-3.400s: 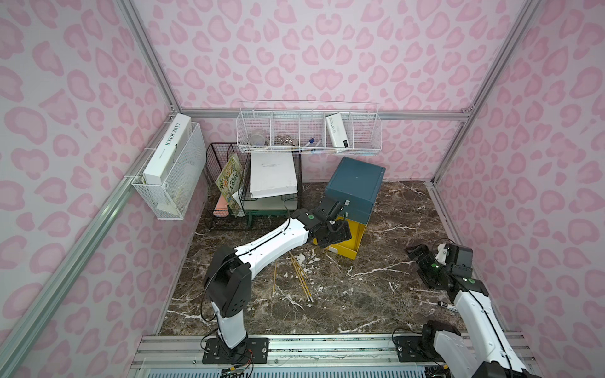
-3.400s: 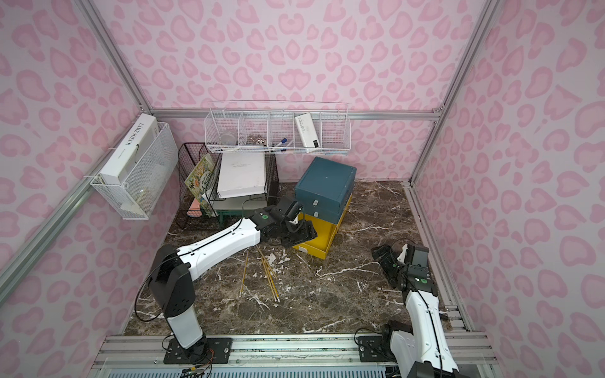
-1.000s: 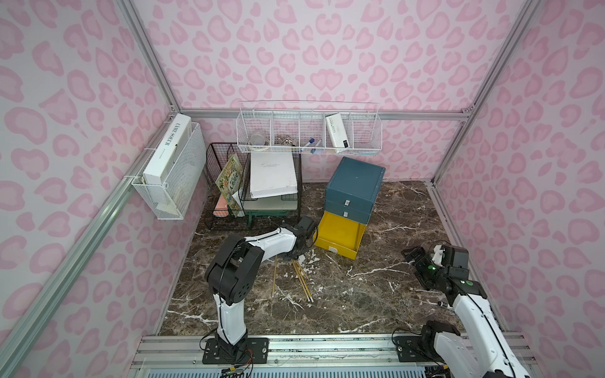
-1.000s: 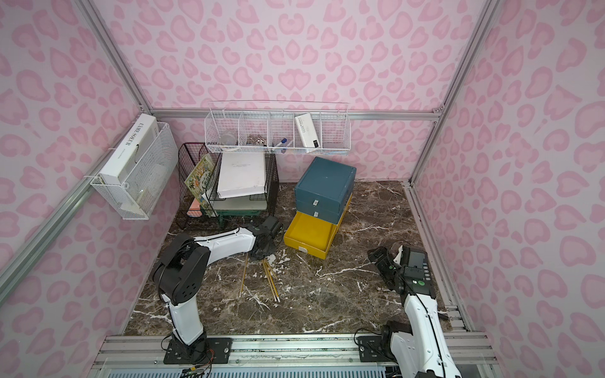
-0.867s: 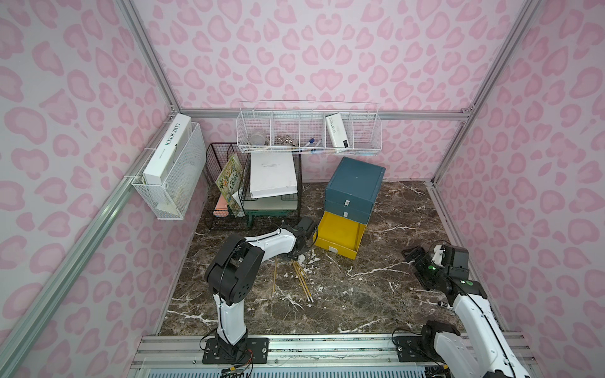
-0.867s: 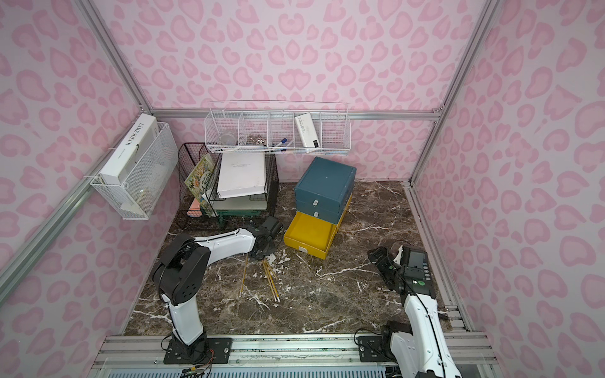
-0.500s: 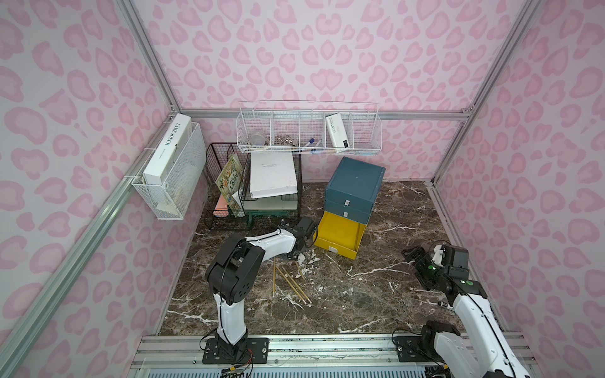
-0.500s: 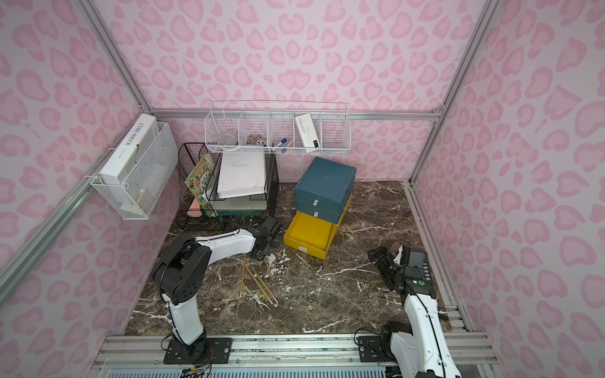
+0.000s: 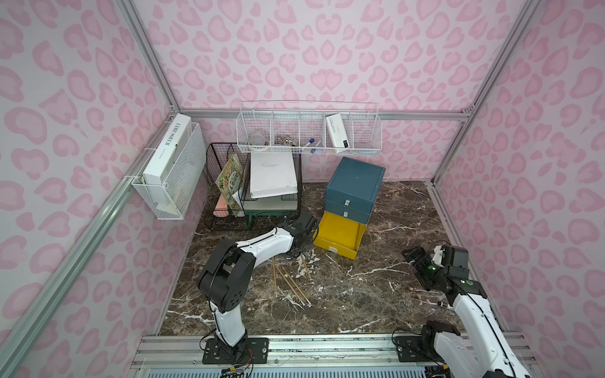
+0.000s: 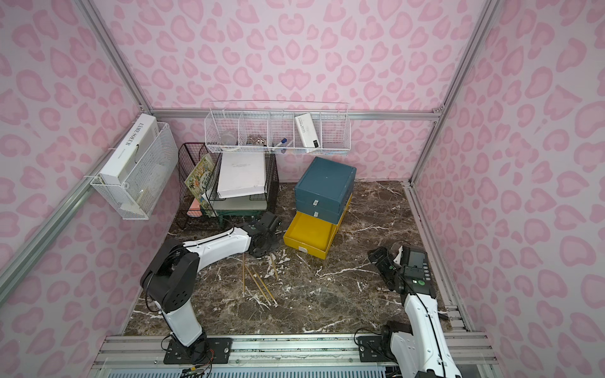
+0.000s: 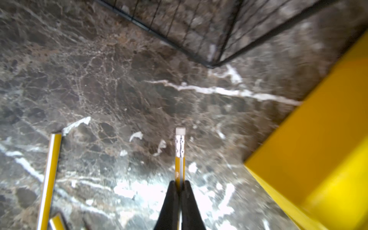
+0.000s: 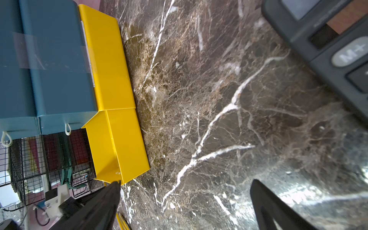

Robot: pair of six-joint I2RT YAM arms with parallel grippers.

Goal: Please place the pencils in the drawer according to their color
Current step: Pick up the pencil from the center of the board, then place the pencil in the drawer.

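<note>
The drawer (image 9: 355, 183) (image 10: 324, 183) is a teal cabinet at the back, and its lowest, yellow drawer (image 9: 339, 234) (image 10: 309, 234) (image 12: 123, 143) is pulled open. Just left of that drawer my left gripper (image 9: 302, 245) (image 11: 180, 184) is shut on a yellow pencil (image 11: 180, 159) low over the floor. The pencil's pale eraser end points away from the fingers. Several more yellow pencils (image 9: 289, 284) (image 10: 258, 283) lie loose in front of it. My right gripper (image 9: 414, 261) (image 12: 186, 183) hangs open and empty at the right.
A black wire file rack (image 9: 255, 189) (image 11: 209, 39) stands close behind the left gripper. White wire baskets (image 9: 307, 131) hang on the back wall and on the left wall (image 9: 170, 170). A dark calculator (image 12: 328, 39) lies beside the right gripper.
My left arm came back from the yellow drawer to the loose pencils. Its jaws have shut on one pencil, and the others have shifted and fanned out. The right arm has barely moved.
</note>
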